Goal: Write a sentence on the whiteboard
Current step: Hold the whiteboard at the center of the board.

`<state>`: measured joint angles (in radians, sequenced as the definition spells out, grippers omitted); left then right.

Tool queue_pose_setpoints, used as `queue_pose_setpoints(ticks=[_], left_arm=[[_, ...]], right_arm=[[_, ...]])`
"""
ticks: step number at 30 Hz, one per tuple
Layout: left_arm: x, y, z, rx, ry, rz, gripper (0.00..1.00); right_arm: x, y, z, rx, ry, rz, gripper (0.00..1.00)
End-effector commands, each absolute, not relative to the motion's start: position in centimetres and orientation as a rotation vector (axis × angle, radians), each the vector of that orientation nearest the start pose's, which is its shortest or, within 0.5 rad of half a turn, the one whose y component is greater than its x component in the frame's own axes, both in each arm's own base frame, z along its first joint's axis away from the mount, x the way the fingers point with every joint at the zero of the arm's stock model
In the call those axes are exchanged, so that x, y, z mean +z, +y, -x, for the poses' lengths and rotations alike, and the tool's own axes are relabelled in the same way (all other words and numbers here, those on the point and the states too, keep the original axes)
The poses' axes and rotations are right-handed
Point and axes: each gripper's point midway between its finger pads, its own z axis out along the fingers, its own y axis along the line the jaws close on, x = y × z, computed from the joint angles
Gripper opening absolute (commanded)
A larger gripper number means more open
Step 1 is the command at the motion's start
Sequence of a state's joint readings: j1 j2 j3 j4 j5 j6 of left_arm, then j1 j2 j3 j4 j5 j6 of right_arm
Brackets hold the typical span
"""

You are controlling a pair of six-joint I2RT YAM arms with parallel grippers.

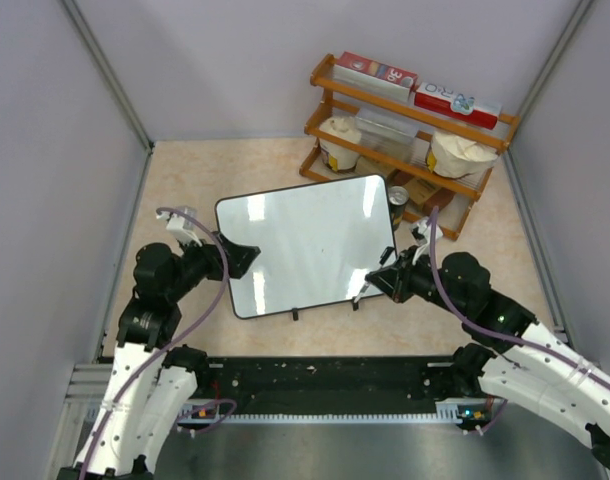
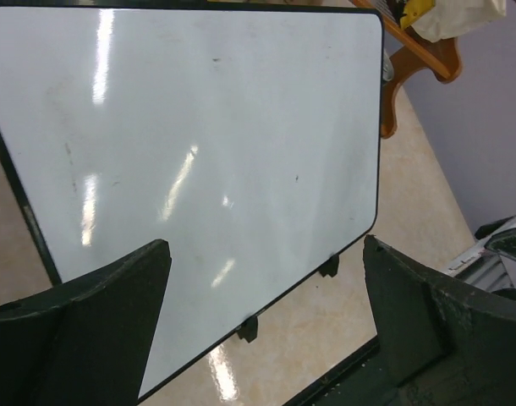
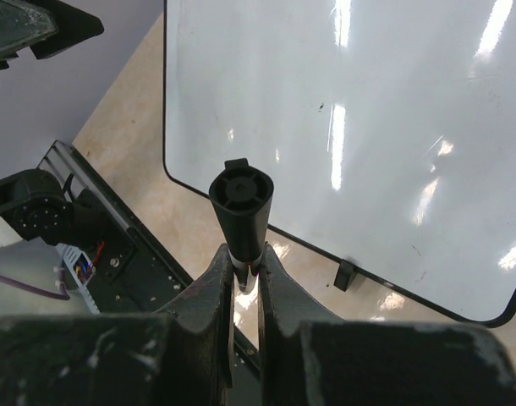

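The whiteboard lies flat mid-table, white with a thin black rim and small black feet on its near edge. Its face shows only glare and faint smudges; the sentence is not in view. My left gripper sits at the board's left edge, open, nothing between its fingers. My right gripper hovers at the board's near right corner, shut on a marker whose black end points toward the wrist camera. The marker stands between the fingertips, over the board's near right corner.
A wooden rack at the back right holds boxes and white tubs, close to the board's far right corner. A small can stands beside that corner. Grey walls close in on both sides. A black rail runs along the near edge.
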<state>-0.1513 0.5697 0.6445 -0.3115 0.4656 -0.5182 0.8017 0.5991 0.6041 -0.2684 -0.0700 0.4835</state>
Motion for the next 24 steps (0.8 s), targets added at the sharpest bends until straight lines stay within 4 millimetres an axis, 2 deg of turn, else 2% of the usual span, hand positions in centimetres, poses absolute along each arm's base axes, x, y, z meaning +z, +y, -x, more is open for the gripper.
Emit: queue_pose_setpoints(ticks=[1,4,7,8,14,20,22,23,24], left_arm=[[24.3,-9.8,-23.0,-0.64,1.88,0.054,0.99],[23.4,-8.4,-23.5,-0.55,1.909,0.111,0.99],[21.2,-7.2,-24.1,-0.464,1.994,0.184,0.99],[20.1,-6.9,-24.4,-0.445,2.037,0.211,0.99],[18.1,-6.7,-25.8,-0.441,2.087,0.303,0.99],[17.5,-5.9,-27.3,-0.498,2.036,0.381,0.99],[17.6,-6.5,-27.6,-0.579,2.009,0.358,0.99],[17.6,-5.8,-27.9,-0.588,1.994,0.379,0.98],[17.7,-6.5,-27.8,-0.653,1.988,0.354,0.97]], right_arm=[[25.1,22.6,-17.5,0.991,1.832,0.338,0.0],[25.0,22.9,-17.7,0.995,1.834,0.346,0.0],[25.1,23.2,-17.7,1.006,1.833,0.35,0.0],[25.1,23.2,-17.7,1.007,1.833,0.352,0.0],[24.9,23.2,-17.8,1.007,1.835,0.351,0.0],[24.9,23.1,-18.0,1.005,1.834,0.351,0.0],[25.0,23.1,-18.0,1.008,1.83,0.355,0.0],[25.1,23.1,-18.0,1.011,1.83,0.357,0.0],[25.1,23.0,-18.1,1.008,1.83,0.355,0.0]])
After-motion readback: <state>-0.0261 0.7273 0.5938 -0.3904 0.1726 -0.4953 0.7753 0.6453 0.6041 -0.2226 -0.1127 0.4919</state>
